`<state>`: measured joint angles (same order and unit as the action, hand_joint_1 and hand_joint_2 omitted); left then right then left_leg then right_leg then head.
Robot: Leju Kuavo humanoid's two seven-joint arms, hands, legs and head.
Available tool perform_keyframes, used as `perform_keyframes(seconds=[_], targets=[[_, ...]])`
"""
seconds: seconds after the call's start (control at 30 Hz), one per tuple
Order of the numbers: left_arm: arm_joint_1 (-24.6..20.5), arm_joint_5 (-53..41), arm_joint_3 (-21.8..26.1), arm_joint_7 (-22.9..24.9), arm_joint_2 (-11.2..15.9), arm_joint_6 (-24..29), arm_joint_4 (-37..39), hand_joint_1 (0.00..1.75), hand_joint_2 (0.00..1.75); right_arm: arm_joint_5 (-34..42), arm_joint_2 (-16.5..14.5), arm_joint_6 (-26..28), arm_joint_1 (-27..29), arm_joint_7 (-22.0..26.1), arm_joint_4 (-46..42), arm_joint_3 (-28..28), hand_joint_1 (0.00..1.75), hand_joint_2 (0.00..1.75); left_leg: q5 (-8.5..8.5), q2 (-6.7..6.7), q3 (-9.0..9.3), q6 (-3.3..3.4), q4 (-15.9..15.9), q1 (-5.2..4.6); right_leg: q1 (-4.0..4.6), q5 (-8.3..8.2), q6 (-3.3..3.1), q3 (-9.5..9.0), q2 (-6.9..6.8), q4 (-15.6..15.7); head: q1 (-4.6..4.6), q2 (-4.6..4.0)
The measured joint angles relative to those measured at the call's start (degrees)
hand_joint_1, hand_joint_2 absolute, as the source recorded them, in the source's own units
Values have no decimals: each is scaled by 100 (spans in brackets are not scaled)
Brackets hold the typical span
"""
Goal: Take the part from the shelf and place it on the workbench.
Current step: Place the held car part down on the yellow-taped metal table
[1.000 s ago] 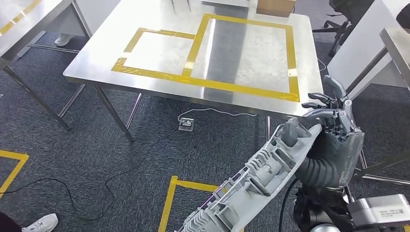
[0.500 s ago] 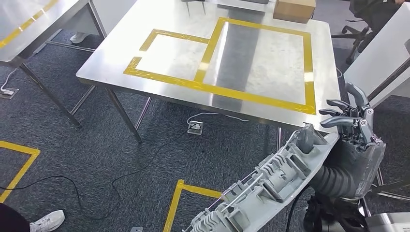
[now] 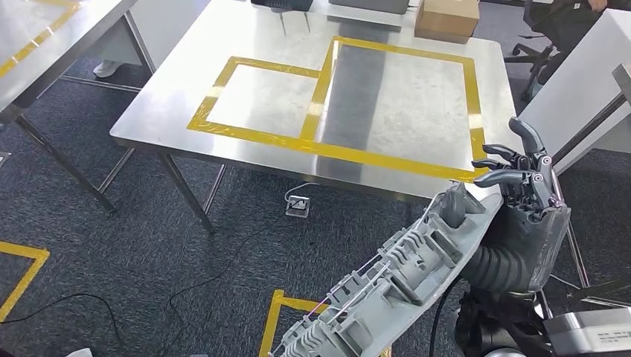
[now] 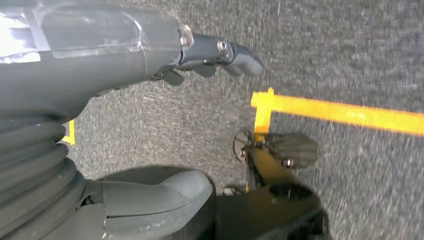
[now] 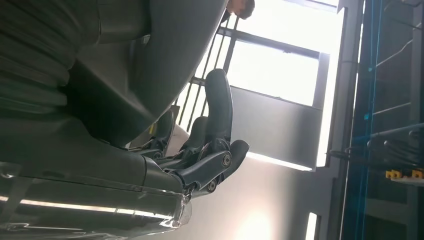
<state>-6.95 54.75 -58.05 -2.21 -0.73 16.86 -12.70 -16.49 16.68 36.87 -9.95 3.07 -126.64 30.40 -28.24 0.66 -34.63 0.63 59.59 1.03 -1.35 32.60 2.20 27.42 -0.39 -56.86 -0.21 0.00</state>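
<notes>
In the head view a long grey ribbed plastic part (image 3: 394, 286) slants from the bottom middle up to my right hand (image 3: 521, 201), which grips its upper end at the lower right. The hand and part are just short of the near right corner of the steel workbench (image 3: 260, 93), which has yellow tape rectangles (image 3: 327, 149) on its top. The right wrist view shows the right hand's fingers (image 5: 212, 150) curled in the air past the edge of the part's smooth grey back (image 5: 165, 60). My left hand (image 4: 150, 55) hangs over the grey carpet with its fingers together and nothing in it.
A cardboard box (image 3: 446, 18) sits at the workbench's far right edge. A second steel table (image 3: 45, 30) stands at the upper left and a white panel (image 3: 573, 67) at the right. A floor socket (image 3: 298, 205) with cables and yellow floor tape (image 3: 277, 316) lie under and before the bench.
The whole picture has shifted as the camera moved, and the workbench now sits a little differently in it. My right hand still grips the part the same way.
</notes>
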Motion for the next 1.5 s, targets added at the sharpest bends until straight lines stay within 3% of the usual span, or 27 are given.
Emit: perform_keyframes(seconds=[0.07,0.13,0.17,0.2,0.27,0.33,0.4,0.43,0.53,0.63,0.67,0.7,0.73,0.8,0.83,0.9,0.97,1.03,1.07,1.13,1.17,1.2,1.23,1.3,1.37,1.43,1.5], targets=[[-3,0,0,-1,3,2,0,0,175,-4,0,0,0,3,-4,-7,175,175,-44,-3,57,74,-7,-9,-7,257,26,267,4,-554,87,0],[-2,0,0,-2,5,1,0,0,175,-6,-1,0,6,3,-4,-18,175,175,-95,-3,101,123,-7,-44,-3,527,28,760,6,-1374,172,0],[0,0,0,-2,7,2,0,0,175,-3,-1,0,9,3,-2,-25,175,175,-123,-7,128,137,-7,-67,6,539,10,956,7,-1627,205,0],[1,0,0,-2,8,2,0,0,175,-1,-1,0,10,3,0,-32,175,175,-154,-15,167,148,-7,-93,23,424,-29,1055,9,-1670,234,0],[-1,-2,0,-2,8,3,-1,0,175,3,-1,0,8,3,3,-45,175,175,-225,-37,277,164,-11,-149,98,-105,-180,955,24,-1132,288,0],[-7,-3,0,-3,-14,3,-3,0,175,3,-3,0,7,4,2,-63,175,175,-283,-51,341,162,-23,-158,190,-476,-399,744,46,-510,261,0],[-16,-5,-1,-2,-45,-1,-5,0,175,3,-3,0,-3,5,-4,-83,175,175,-299,-54,328,111,-39,-111,269,-488,-551,649,57,-264,246,0],[-23,-7,-2,-2,-54,-2,-5,0,175,3,-3,0,-8,5,-8,-88,175,175,-295,-56,334,77,-62,-98,296,-484,-578,616,58,-174,269,0],[-29,-13,-2,-5,-60,-4,-7,0,175,-3,-3,0,-14,7,-15,-91,175,175,-379,-66,306,-8,40,-100,227,-537,-544,383,25,168,342,0],[-23,-12,0,-8,-38,-3,-5,0,175,3,-4,0,-12,10,-12,-90,175,175,-697,-90,-242,-133,967,-48,155,-496,-451,214,4,279,230,0],[-15,-11,0,-7,-26,-2,-4,0,175,9,-4,0,-5,10,-7,-89,175,175,-725,-88,-440,-176,1228,-21,137,-453,-415,178,4,270,189,0],[-6,-9,0,-6,-14,-2,-3,0,175,13,-4,0,1,10,-1,-87,175,175,-643,-82,-551,-215,1304,5,118,-404,-381,137,7,255,156,0],[1,-7,0,-5,-3,-1,-2,0,175,16,-4,0,4,10,4,-88,175,175,-446,-72,-547,-252,1158,30,93,-346,-342,89,10,230,125,0],[4,-4,-1,-4,9,-2,0,0,175,19,-4,0,5,11,6,-89,175,175,-5,-33,-325,-323,526,64,46,-203,-244,2,17,150,57,0],[1,-4,-1,-3,10,-2,0,0,175,20,-4,0,3,14,6,-89,175,175,100,-13,-208,-319,261,69,39,-127,-191,-16,22,92,14,0],[-2,-1,-1,-1,10,-2,0,0,175,20,-5,0,5,19,4,-89,175,175,36,6,-124,-216,128,45,46,-35,-112,-16,33,36,-3,0],[3,2,0,1,12,-1,0,0,175,20,-7,0,8,22,2,-89,175,175,-9,3,-112,-79,126,29,37,7,-69,-41,34,38,48,0],[3,2,0,-1,13,-1,0,0,175,20,-10,0,5,26,-4,-90,175,175,-46,0,-72,4,119,31,24,130,-32,16,32,-153,106,0],[1,2,0,-1,13,0,0,0,175,20,-11,0,4,29,-7,-91,175,175,-69,3,-40,39,114,32,23,259,-15,151,32,-433,143,0],[2,2,0,-2,14,0,0,0,175,20,-14,0,8,33,-8,-91,175,175,-127,11,18,88,112,10,27,543,0,622,32,-1262,232,0],[3,2,0,-2,14,0,0,0,175,20,-14,0,13,34,-6,-91,175,175,-159,13,50,101,112,-6,30,605,-8,861,32,-1608,261,0],[5,2,0,-1,14,0,0,0,175,20,-15,0,16,34,-4,-90,175,175,-193,11,91,109,112,-23,37,546,-31,1023,33,-1768,287,0],[5,2,0,-1,14,0,0,0,175,21,-16,0,18,34,-3,-91,175,175,-229,4,142,114,111,-41,52,367,-73,1080,35,-1706,311,0],[3,3,0,-1,11,0,0,0,175,21,-17,0,17,35,-4,-92,175,175,-304,-11,251,119,98,-69,114,-187,-223,945,49,-1088,363,0],[-7,4,0,-1,-10,-1,0,0,175,21,-22,0,17,38,-7,-92,175,175,-348,-25,313,94,72,-73,193,-502,-393,767,55,-547,364,0],[-17,4,0,2,-35,-4,-3,0,175,21,-26,0,14,40,-9,-95,175,175,-349,-27,317,38,33,-51,245,-494,-494,699,50,-357,377,0],[-22,4,-1,4,-48,-6,-7,0,175,19,-28,0,14,44,-18,-98,175,175,-354,-25,329,-21,-6,-52,231,-483,-506,587,33,-128,430,0]])
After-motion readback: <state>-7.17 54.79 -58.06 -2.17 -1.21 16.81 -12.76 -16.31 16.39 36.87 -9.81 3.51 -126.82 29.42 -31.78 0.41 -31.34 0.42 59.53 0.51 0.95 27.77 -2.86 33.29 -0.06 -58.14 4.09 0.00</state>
